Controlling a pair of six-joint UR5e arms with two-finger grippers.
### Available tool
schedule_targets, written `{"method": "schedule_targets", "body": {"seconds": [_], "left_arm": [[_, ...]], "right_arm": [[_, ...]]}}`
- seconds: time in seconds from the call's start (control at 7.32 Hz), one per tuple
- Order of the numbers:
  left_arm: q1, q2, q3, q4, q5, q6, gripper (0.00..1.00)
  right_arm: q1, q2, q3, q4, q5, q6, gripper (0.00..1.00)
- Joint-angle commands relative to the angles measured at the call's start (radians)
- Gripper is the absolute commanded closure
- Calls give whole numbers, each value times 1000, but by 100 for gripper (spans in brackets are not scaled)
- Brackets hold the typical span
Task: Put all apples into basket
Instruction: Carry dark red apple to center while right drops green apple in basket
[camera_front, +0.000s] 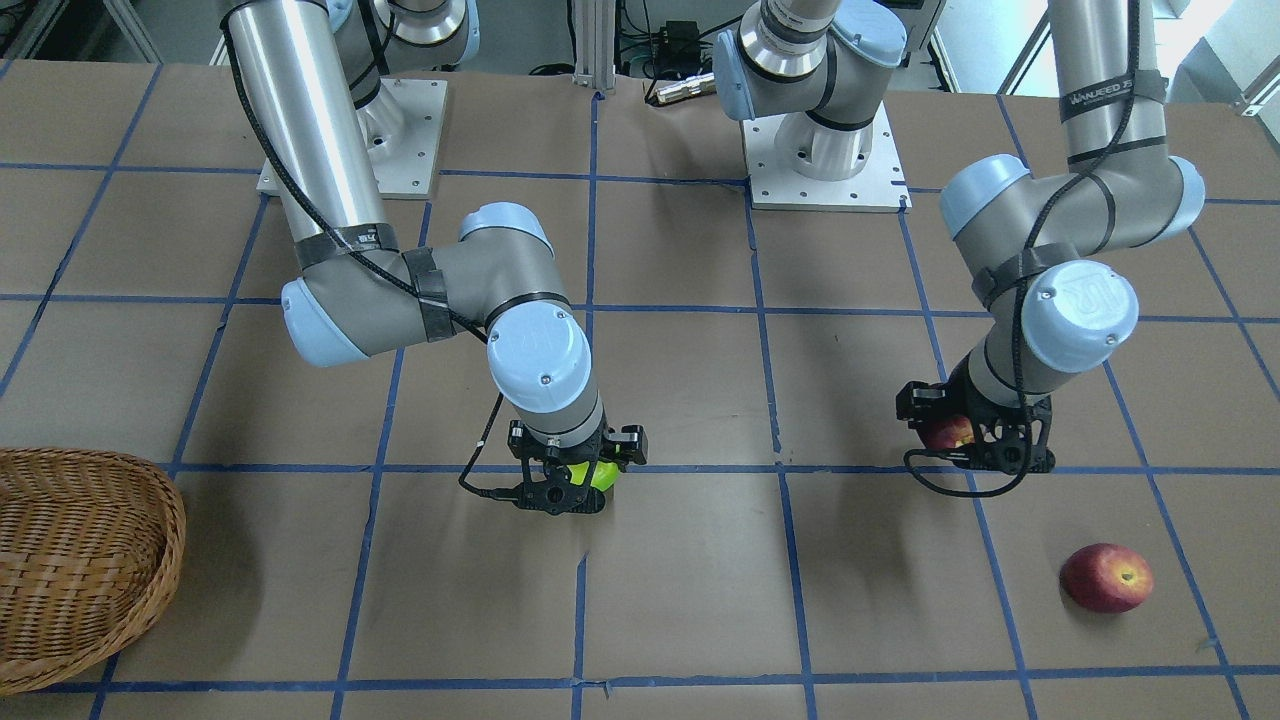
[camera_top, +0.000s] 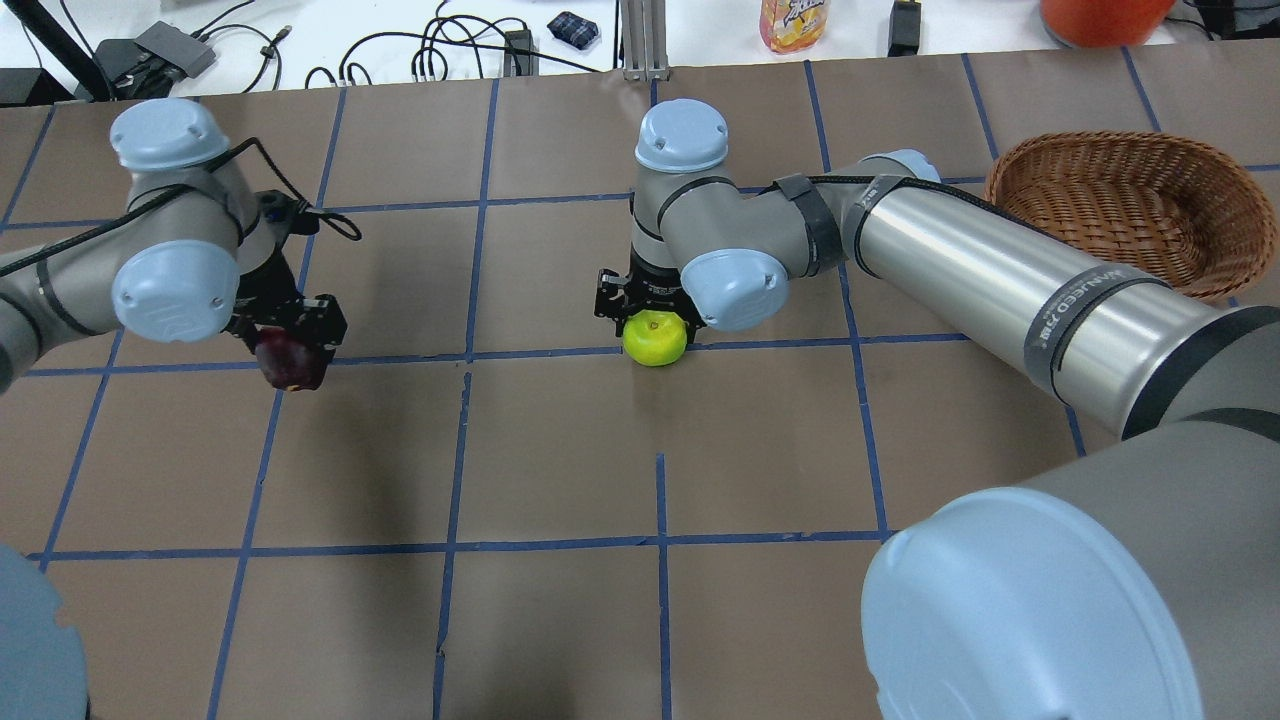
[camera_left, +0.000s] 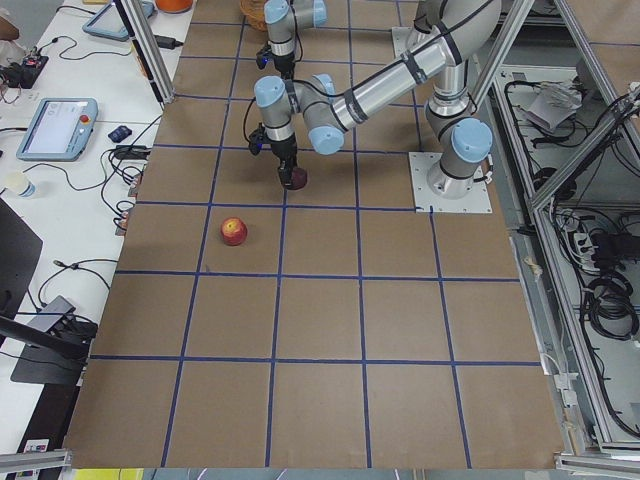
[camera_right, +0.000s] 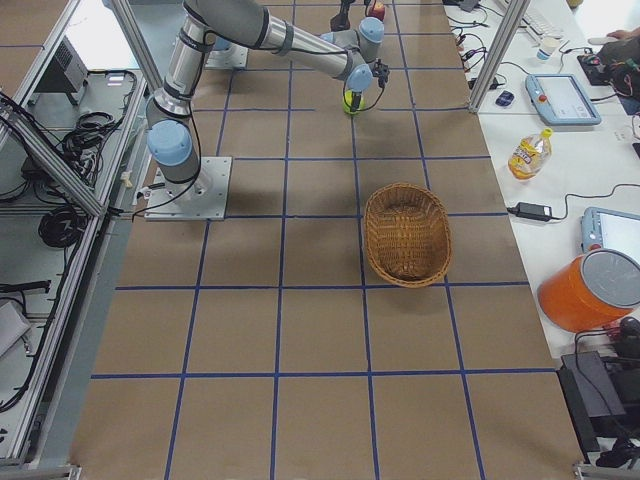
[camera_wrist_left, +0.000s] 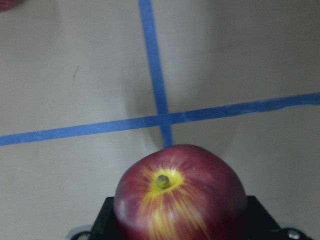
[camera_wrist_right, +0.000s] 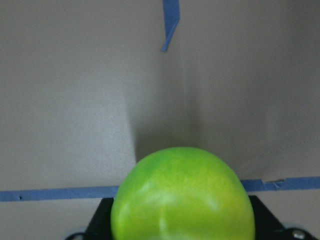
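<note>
Table: brown paper covers the whole table, with blue tape marking it off into big squares. Both arm bases are bolted on at the robot's edge.
Side bench: past the far edge there are loose cables, a yellow bottle and an orange bucket.
Left gripper: the left gripper points straight down with its fingers clamped on the dark maroon apple.
Dark maroon apple: it's stem up, with yellow streaks fanning out from the stem in the wrist view. It sits right over a crossing of two tape lines. It's raised above the paper.
Right gripper: the right gripper also points down, with its fingers closing around the green apple.
Green apple: bright lime, mid-table, right at a tape line. Honestly can't say whether it's resting on the paper or raised.
Red apple: the red apple lies loose on the paper near the left gripper, on the operators' side of it. Nothing is touching it, and its yellowish stem end is tipped up toward the front camera.
Basket: the wicker basket sits on the table at the robot's right end, toward the operators' edge. It's well apart from all three apples, and the right arm's long silver link passes just beside it in the overhead view.
</note>
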Motion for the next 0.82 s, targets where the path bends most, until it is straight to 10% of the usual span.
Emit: {"method": "schedule_targets", "body": {"seconds": [0.0, 0.68], "left_arm": [[-174, -21, 50, -22, -105, -333, 59], [-467, -128, 174, 35, -291, -782, 56]], "right_arm": [[-15, -9, -3, -2, 3, -4, 100], [-390, -183, -170, 348, -108, -254, 100]]}}
